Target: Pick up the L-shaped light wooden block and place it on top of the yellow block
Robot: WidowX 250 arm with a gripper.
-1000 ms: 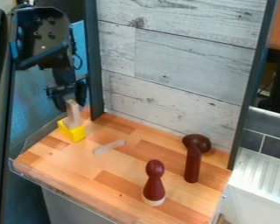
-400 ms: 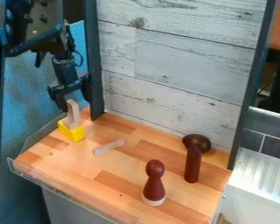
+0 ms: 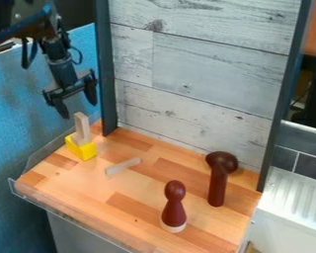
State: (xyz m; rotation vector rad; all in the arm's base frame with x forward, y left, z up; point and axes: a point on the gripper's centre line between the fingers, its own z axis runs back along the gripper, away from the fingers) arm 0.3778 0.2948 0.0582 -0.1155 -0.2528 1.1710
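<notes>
- The gripper [image 3: 78, 109] hangs over the far left corner of the worktop [image 3: 131, 190], its fingers wide apart with nothing held between them
- Just below it, the pale wooden piece [image 3: 81, 127] stands upright at the yellow block [image 3: 85, 150]; whether it sits in the block or just behind it, I cannot tell
- My reading of the step: the gripper is poised by the upright piece without a grip on it, which would fit either an approach or a release; this view alone does not settle which
- A grasp there would call for lining up the spread fingers on both sides of the piece, then a straight descent; leaving it would call for a lift first, so that no fingertip tips it
- The tight side is the dark post [image 3: 106, 74], close to the gripper's right-hand part in the view, with the pale panel [image 3: 207, 74] along the back
- A clear rim [image 3: 43, 152] follows the worktop's left edge near the yellow block, so a low sideways move there could catch it
- There is more room toward the front and middle: the flat pale strip [image 3: 123, 166] lies low, well apart from the dark red pin [image 3: 175, 210]
- The dark ball-topped piece [image 3: 217, 180] is near the back panel on the right, tall enough that a low sweep that way could knock it
</notes>
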